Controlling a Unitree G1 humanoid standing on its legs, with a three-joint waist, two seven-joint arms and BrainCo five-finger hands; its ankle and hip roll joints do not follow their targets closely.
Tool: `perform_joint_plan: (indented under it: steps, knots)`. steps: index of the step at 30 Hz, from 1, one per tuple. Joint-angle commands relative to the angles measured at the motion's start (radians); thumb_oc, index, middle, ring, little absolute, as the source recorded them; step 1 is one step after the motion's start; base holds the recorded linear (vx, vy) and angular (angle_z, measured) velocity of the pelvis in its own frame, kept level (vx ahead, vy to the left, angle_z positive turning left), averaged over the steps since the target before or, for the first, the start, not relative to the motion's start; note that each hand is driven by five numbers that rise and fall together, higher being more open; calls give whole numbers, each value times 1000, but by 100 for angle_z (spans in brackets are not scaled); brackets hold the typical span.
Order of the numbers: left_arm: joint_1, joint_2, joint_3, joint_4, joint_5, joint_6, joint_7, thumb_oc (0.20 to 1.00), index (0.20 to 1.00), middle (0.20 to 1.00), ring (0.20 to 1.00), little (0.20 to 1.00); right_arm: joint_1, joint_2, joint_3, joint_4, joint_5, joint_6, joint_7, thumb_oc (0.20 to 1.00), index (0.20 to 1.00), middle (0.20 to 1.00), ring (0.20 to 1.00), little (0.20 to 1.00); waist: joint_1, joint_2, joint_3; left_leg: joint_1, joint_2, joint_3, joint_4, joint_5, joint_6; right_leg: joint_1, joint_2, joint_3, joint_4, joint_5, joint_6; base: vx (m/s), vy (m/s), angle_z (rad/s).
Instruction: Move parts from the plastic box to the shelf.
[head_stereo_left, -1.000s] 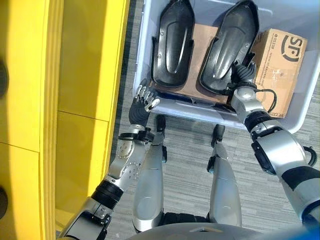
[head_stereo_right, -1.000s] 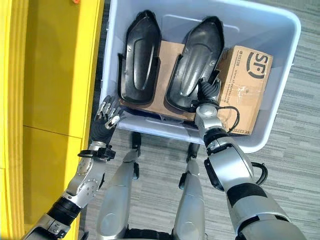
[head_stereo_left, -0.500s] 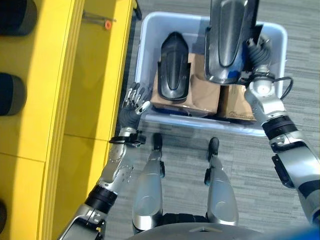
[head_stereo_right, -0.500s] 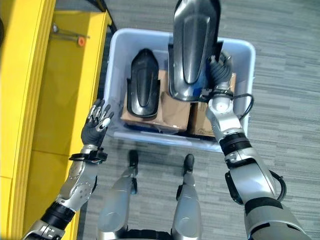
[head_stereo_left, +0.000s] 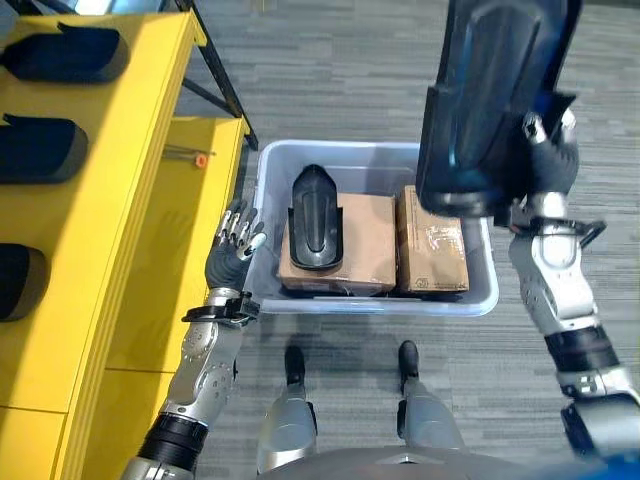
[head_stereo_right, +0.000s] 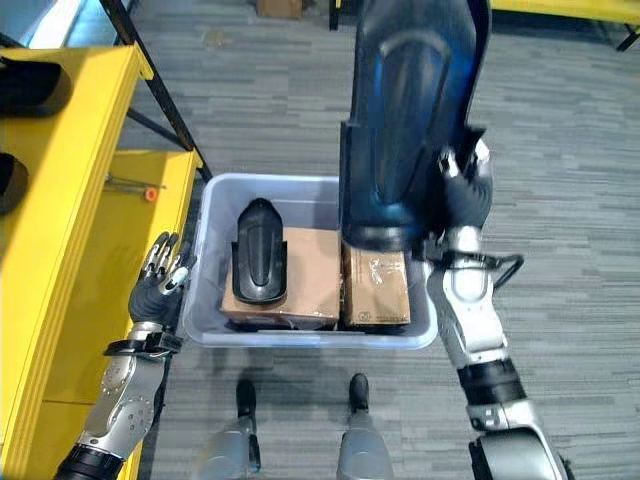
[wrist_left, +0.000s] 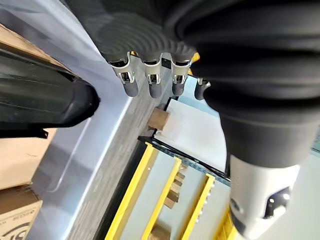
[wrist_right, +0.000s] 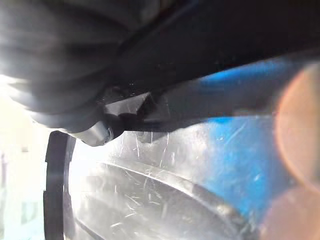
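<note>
— What's in your right hand?

— A big black part. My fingers are curled round its lower right edge and I hold it upright, high above the box.

— And your left hand?

— It hangs just outside the box's left wall, fingers straight and a little spread, holding nothing.

— What is in the box?

— One more black part, lying on top of a brown carton. A second carton sits beside it, on the right.

— Where's the shelf?

— The yellow shelf stands on my left, near the box. Three dark parts lie along its top: one at the far end, one in the middle, one nearest me.
</note>
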Motion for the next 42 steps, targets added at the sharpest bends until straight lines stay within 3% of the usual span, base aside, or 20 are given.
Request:
perform_joint_plan:
  steps: [1, 5, 9, 11, 12, 15, 18, 19, 20, 22, 25, 26, 28, 30, 32, 33, 38, 42]
  knots:
    - [6, 1, 47, -21, 38, -26, -44, 1000, 1000, 1000, 1000, 1000, 3, -14, -25, -73, 27, -87, 90, 200, 200, 200, 200, 200, 8, -3, -97, 34, 104, -52, 67, -3, -35, -46, -55, 10, 186, -32, 52, 73, -60, -5]
    - [30, -14, 82, -20, 45, -28, -41, 1000, 1000, 1000, 1000, 1000, 47, 29, 31, -88, 110, -76, 148, 200, 200, 200, 200, 200, 8, 7, -113, 86, 124, -48, 78, -2, -36, -46, -26, 40, 263, -83, 35, 42, -77, -10]
    - [59, -39, 101, -27, 45, -20, -33, 1000, 1000, 1000, 1000, 1000, 24, 70, 97, -139, 163, -76, 182, 200, 200, 200, 200, 200, 32, 33, -96, 93, 184, -86, 97, 62, -45, -73, 31, 21, 419, -186, -11, -52, -214, -9]
    - [65, -42, 101, -37, 45, -24, -27, 1000, 1000, 1000, 1000, 1000, -37, 77, 145, -136, 177, -81, 184, 200, 200, 200, 200, 200, 56, 42, -69, 67, 207, -115, 104, 135, -55, -106, 62, 0, 463, -204, -31, -227, -229, 14]
    - [70, -45, 99, -40, 43, -28, -23, 1000, 1000, 1000, 1000, 1000, -83, 76, 179, -134, 174, -83, 181, 200, 200, 200, 200, 200, 81, 52, -51, 41, 221, -138, 86, 203, -73, -128, 73, -25, 466, -208, -39, -307, -233, 7]
    - [77, -62, 70, -24, 26, -15, -27, 1000, 1000, 1000, 1000, 1000, -115, 67, 192, -130, 150, -83, 157, 200, 200, 200, 200, 200, 105, 53, -32, -39, 212, -152, 15, 332, -97, -136, 52, -100, 437, -214, -45, -217, -173, 31]
    - [73, -64, 48, -8, 29, -5, -37, 1000, 1000, 1000, 1000, 1000, -115, 57, 196, -121, 142, -81, 153, 200, 200, 200, 200, 200, 119, 49, -35, -73, 183, -165, 14, 352, -103, -121, 28, -140, 369, -179, -50, -132, -102, 115]
    - [73, -62, 43, -9, 32, -4, -41, 1000, 1000, 1000, 1000, 1000, -111, 53, 197, -121, 135, -80, 155, 200, 200, 200, 200, 200, 121, 45, -36, -74, 168, -168, 28, 338, -101, -114, 15, -156, 334, -158, -52, -263, -167, 90]
    - [72, -64, 56, -14, 31, -7, -48, 1000, 1000, 1000, 1000, 1000, -88, 42, 187, -124, 133, -80, 165, 200, 200, 200, 200, 200, 109, 40, -49, -39, 152, -151, 92, 279, -86, -100, -11, -206, 283, -125, -58, -256, -169, 96]
    - [61, -78, 74, -16, 27, -15, -43, 1000, 1000, 1000, 1000, 1000, -54, 32, 175, -145, 134, -84, 179, 200, 200, 200, 200, 200, 78, 43, -69, 22, 160, -105, 157, 213, -69, -95, -25, -269, 256, -104, -68, -200, -125, 132]
    - [49, -87, 83, -15, 25, -20, -36, 1000, 1000, 1000, 1000, 1000, -29, 33, 169, -149, 146, -85, 178, 200, 200, 200, 200, 200, 51, 50, -81, 89, 177, -56, 189, 187, -64, -90, -40, -327, 252, -92, -72, -134, -18, 115]
    - [26, -89, 90, -12, 28, -25, -26, 1000, 1000, 1000, 1000, 1000, 0, 35, 154, -158, 145, -86, 172, 200, 200, 200, 200, 200, 23, 58, -95, 146, 179, -24, 205, 155, -62, -108, -68, -383, 281, -87, -70, -187, 88, 127]
    - [15, -90, 89, -15, 52, -23, -15, 1000, 1000, 1000, 1000, 1000, 37, 46, 120, -172, 158, -83, 166, 200, 200, 200, 200, 200, 0, 73, -107, 171, 132, -23, 148, 35, -33, -140, -109, -402, 351, -72, -45, -129, 143, 97]
    - [8, -90, 76, -13, 51, -14, -28, 1000, 1000, 1000, 1000, 1000, 82, 50, 81, -196, 149, -83, 162, 200, 200, 200, 200, 200, -18, 70, -102, 179, 135, 58, 119, -59, -28, -122, -165, -414, 392, -66, -17, 63, 241, 86]
    - [9, -87, 68, -8, 49, -13, -32, 1000, 1000, 1000, 1000, 1000, 101, 57, 74, -196, 154, -82, 160, 200, 200, 200, 200, 200, -11, 65, -95, 183, 119, 55, 124, -92, -21, -109, -184, -410, 387, -54, 0, 66, 290, 153]
    - [43, -64, 95, -32, 68, 1, -44, 1000, 1000, 1000, 1000, 1000, 171, 74, 23, -216, 159, -76, 164, 200, 200, 200, 200, 200, 21, 28, -77, 131, 58, 23, 142, -144, -4, -49, -250, -431, 306, 42, 53, 77, 299, 113]
    - [64, -61, 132, -37, 80, -1, -34, 1000, 1000, 1000, 1000, 1000, 189, 83, 9, -213, 156, -68, 165, 200, 200, 200, 200, 200, 52, -12, -66, 78, 9, -25, 184, -181, 10, 10, -297, -480, 241, 117, 91, 31, 138, 43]
    - [77, -54, 167, -39, 103, -17, -17, 1000, 1000, 1000, 1000, 1000, 179, 97, 19, -198, 146, -57, 161, 200, 200, 200, 200, 200, 99, -59, -35, -41, -55, -82, 333, -244, 29, 59, -334, -496, 175, 201, 111, -28, 211, 66]
